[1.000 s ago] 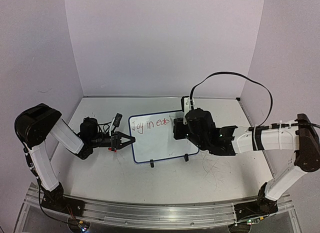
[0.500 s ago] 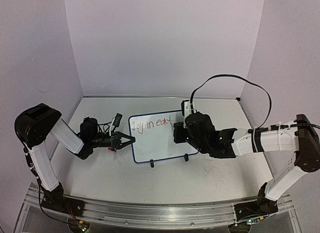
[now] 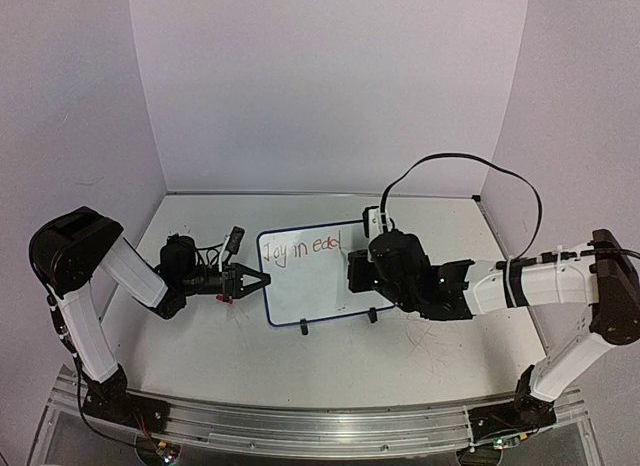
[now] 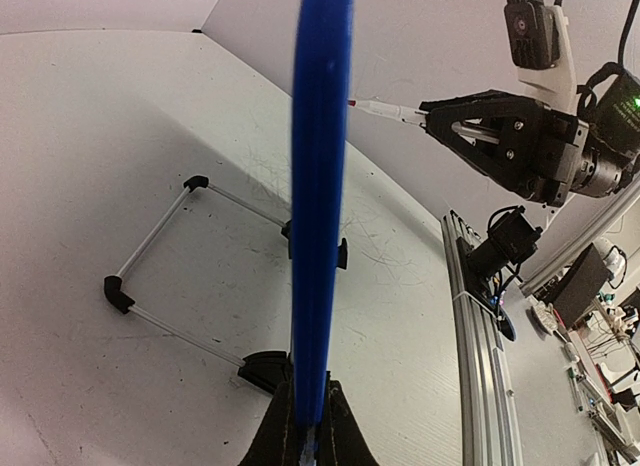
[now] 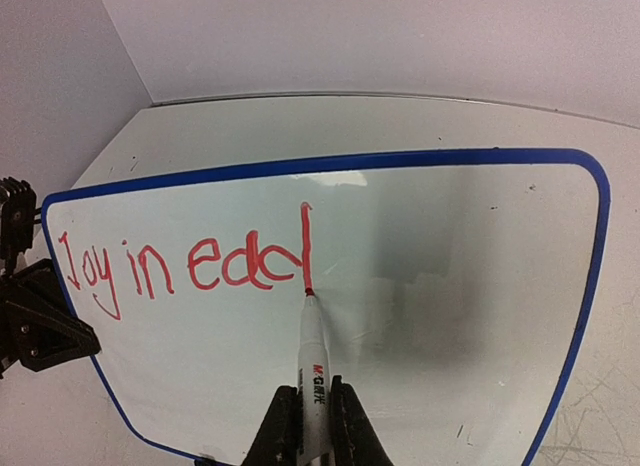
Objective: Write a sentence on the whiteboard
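Observation:
The whiteboard [image 3: 322, 286] stands tilted on the table's middle, its blue rim edge-on in the left wrist view [image 4: 320, 186]. My left gripper [image 3: 263, 279] [image 4: 308, 438] is shut on the board's left rim. The sentence [image 3: 300, 249] [image 5: 180, 268] in red reads "Joy in eac" followed by a tall upright stroke. My right gripper [image 3: 353, 267] [image 5: 313, 401] is shut on a white marker [image 5: 313, 348]. The marker's red tip touches the board at the foot of that stroke. The left wrist view also shows the right gripper [image 4: 428, 114] with the marker [image 4: 385, 109] pointing at the board.
Two black feet [image 3: 304, 328] [image 3: 372, 315] and a thin wire stand [image 4: 150, 254] hold the board up. The scuffed white table is walled at the back and sides. A metal rail [image 3: 300, 426] runs along the near edge. A black cable [image 3: 470, 161] loops above the right arm.
The right gripper has slid slightly toward the near edge, and the marker has drawn a tall vertical red stroke after "eac". The left gripper and the board have not moved.

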Controlling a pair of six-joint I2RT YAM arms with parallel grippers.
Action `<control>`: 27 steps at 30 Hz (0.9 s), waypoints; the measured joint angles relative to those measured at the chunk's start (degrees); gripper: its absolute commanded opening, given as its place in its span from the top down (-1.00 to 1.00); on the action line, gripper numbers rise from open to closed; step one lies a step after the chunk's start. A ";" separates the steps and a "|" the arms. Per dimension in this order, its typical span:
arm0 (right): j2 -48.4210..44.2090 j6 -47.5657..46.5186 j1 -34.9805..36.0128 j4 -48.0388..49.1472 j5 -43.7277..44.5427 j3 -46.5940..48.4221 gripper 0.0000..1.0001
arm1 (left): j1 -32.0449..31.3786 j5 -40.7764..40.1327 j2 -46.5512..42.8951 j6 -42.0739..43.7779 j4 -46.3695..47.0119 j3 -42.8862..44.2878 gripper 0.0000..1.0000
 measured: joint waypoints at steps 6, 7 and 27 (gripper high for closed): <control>0.02 -0.47 0.00 -0.04 0.44 0.48 1.00 | 0.00 0.02 0.00 0.00 0.00 0.00 1.00; 0.04 -0.56 -0.02 -0.02 0.59 0.63 1.00 | 0.00 0.02 0.00 0.00 0.00 0.00 1.00; 0.57 -2.02 -0.24 0.42 2.55 2.55 1.00 | 0.00 0.04 0.00 0.02 0.00 0.00 1.00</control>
